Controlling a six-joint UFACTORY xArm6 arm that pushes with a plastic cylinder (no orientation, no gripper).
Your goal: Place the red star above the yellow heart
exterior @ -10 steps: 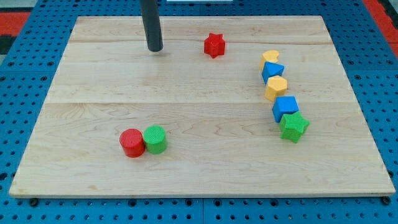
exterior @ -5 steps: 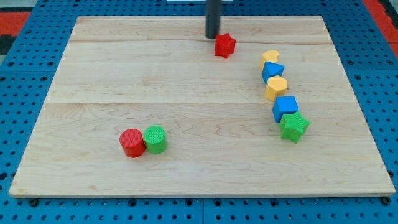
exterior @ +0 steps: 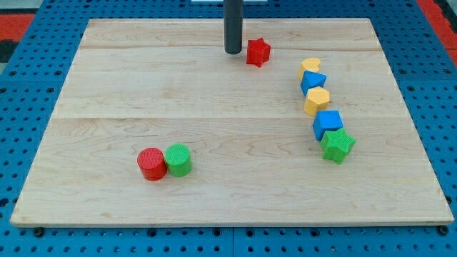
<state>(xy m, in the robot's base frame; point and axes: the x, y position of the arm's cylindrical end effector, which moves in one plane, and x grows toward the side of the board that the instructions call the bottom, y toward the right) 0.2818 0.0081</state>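
Observation:
The red star [exterior: 258,52] lies on the wooden board near the view's top, right of centre. My tip [exterior: 233,52] stands just left of the star, a small gap apart. The yellow heart [exterior: 310,66] lies to the right of the star and slightly lower, at the top of a curved row of blocks.
Below the yellow heart run a blue block [exterior: 313,81], a yellow hexagon-like block [exterior: 317,101], a blue cube [exterior: 328,124] and a green star [exterior: 337,145]. A red cylinder [exterior: 151,163] and a green cylinder [exterior: 178,160] touch at the lower left.
My tip swept right from the upper left and the red star shifted slightly right. The tip then moved back to the star's left side, level with it.

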